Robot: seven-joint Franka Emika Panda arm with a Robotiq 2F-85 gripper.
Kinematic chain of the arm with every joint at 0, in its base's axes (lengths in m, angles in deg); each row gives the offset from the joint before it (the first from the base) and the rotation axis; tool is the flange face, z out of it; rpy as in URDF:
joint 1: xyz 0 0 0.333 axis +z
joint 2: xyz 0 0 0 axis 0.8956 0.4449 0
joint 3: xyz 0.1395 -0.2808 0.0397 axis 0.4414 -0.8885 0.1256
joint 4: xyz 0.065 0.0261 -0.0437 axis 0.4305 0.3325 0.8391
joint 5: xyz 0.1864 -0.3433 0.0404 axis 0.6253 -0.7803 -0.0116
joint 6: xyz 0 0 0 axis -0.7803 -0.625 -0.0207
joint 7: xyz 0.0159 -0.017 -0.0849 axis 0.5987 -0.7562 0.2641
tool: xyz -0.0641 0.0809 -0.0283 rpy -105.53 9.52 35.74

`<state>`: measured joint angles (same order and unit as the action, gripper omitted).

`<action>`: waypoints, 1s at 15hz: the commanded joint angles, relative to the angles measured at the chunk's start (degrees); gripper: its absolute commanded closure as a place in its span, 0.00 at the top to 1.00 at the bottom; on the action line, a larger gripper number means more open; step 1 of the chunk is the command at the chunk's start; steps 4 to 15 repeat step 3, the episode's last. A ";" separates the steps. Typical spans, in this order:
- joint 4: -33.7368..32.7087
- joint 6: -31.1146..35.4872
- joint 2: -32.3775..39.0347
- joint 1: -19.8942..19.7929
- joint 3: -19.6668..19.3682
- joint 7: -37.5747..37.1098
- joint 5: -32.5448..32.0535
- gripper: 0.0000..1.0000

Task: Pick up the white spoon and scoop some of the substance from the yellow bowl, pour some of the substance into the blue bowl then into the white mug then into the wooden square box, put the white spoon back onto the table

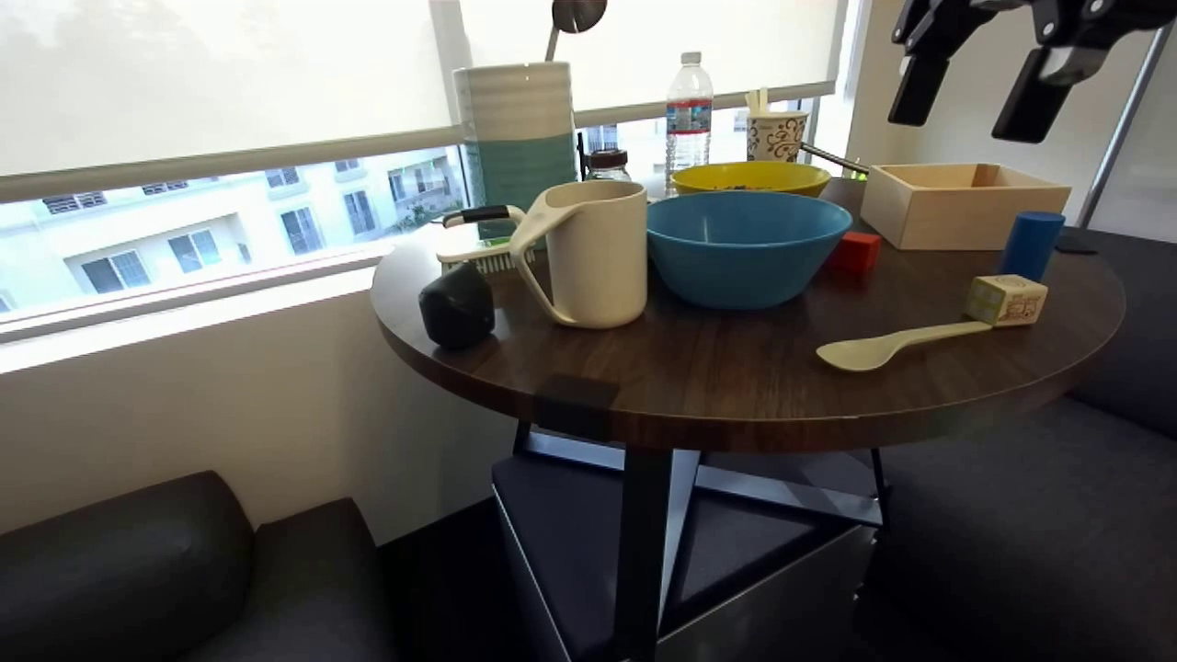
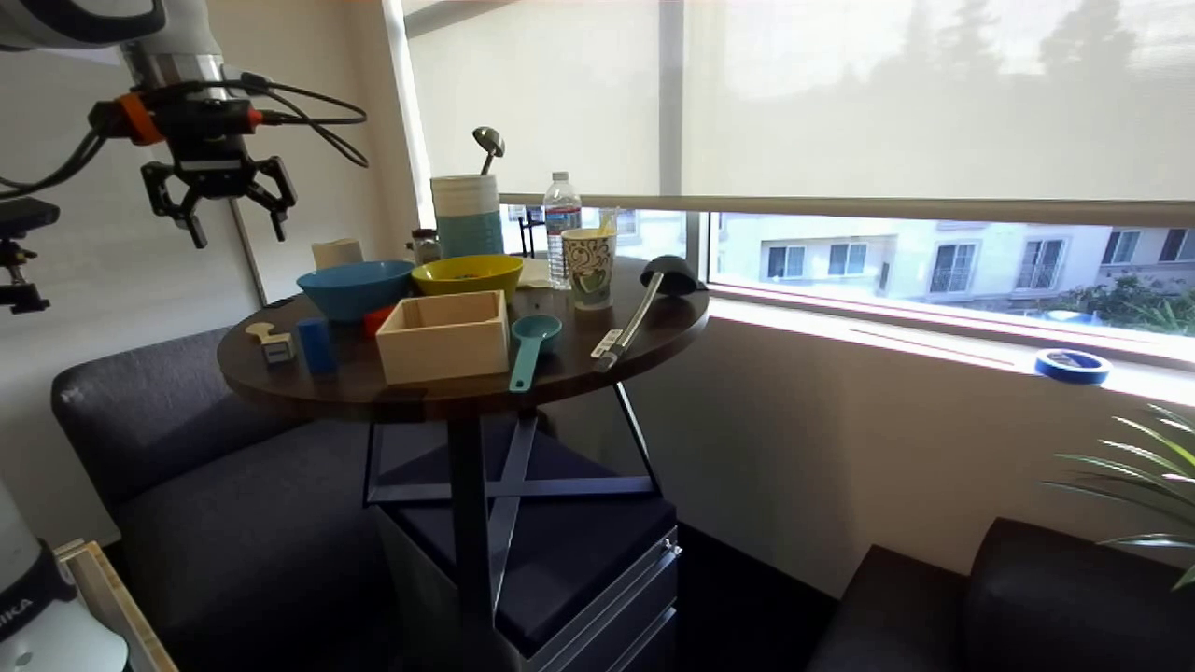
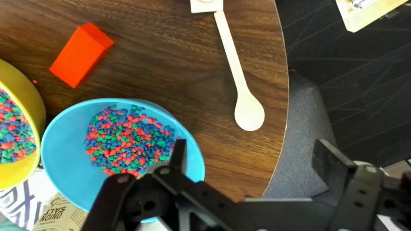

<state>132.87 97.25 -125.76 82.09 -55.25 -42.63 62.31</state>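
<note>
Wrist view: the white spoon [image 3: 235, 69] lies on the table [image 3: 179, 64], its long axis slanting from the handle end, up at the wooden cube block [image 3: 207, 6], to the scoop end, which points down and slightly right, near the edge. Left of it are the blue bowl [image 3: 65, 154], then the yellow bowl [image 3: 28, 93], both holding coloured bits [image 3: 128, 141]. In an exterior view, the blue bowl stands between the white mug [image 1: 602, 257] and the wooden square box [image 1: 993, 221]. The gripper [image 2: 240, 241] hangs overhead, unclenched, fingers spread wide.
</note>
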 commanded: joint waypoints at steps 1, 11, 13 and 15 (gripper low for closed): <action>-0.12 -0.12 0.06 0.57 -0.42 -0.33 -0.36 1.00; -0.11 -0.12 0.07 0.60 -0.42 -0.33 -0.35 1.00; -0.11 -0.12 0.07 0.60 -0.42 -0.33 -0.35 1.00; -0.11 -0.12 0.07 0.60 -0.42 -0.33 -0.35 1.00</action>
